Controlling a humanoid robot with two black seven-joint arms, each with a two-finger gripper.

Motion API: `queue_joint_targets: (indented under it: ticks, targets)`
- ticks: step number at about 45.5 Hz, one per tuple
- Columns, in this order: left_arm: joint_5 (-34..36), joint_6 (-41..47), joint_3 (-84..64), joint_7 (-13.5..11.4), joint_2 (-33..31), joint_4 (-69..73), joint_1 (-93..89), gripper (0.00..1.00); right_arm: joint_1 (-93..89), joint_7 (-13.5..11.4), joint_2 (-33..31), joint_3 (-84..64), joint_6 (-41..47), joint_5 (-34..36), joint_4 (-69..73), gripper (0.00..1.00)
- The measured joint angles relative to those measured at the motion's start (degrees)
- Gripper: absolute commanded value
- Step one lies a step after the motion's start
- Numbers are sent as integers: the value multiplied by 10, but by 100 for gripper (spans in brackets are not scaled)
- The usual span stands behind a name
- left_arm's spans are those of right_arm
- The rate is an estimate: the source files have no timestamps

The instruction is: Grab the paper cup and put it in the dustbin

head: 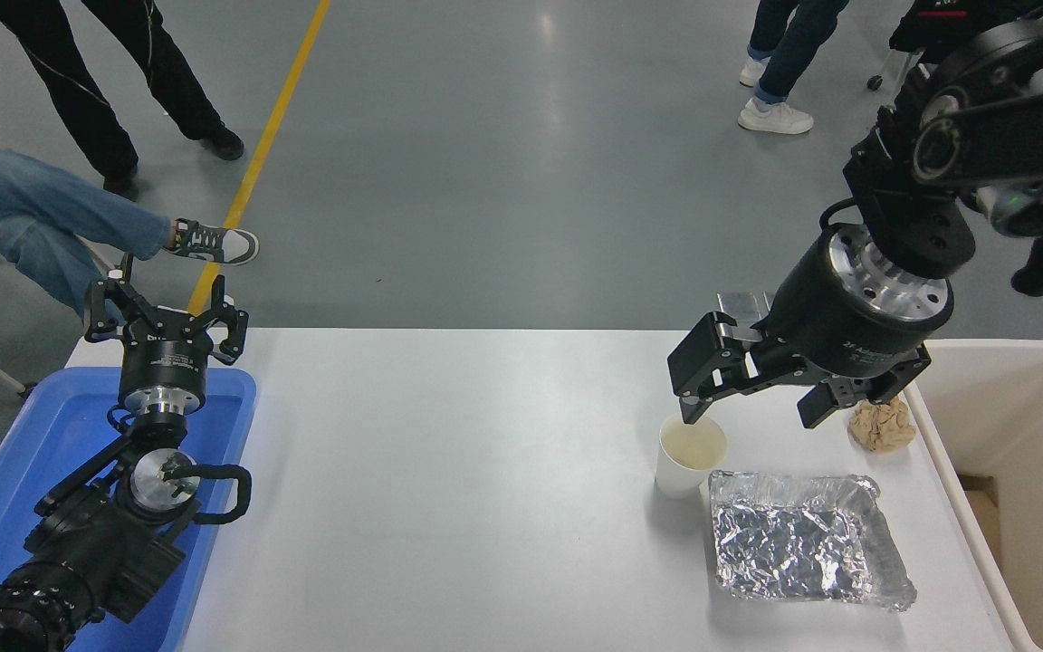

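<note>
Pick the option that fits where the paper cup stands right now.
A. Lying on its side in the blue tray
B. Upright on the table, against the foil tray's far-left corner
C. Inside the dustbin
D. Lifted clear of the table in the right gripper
B: the paper cup stands upright on the white table against the foil tray, with the open right gripper high above the table.
</note>
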Motion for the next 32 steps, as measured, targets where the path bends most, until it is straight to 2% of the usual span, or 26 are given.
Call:
queue_joint_targets:
  ticks: [19,32]
  targets:
    - [0,0,0,0,0,0,0,99,-244,-1,17,7,-125,-22,-168,100]
    - [0,0,0,0,0,0,0,99,-388,-1,17,19,-181,-46,-262,100]
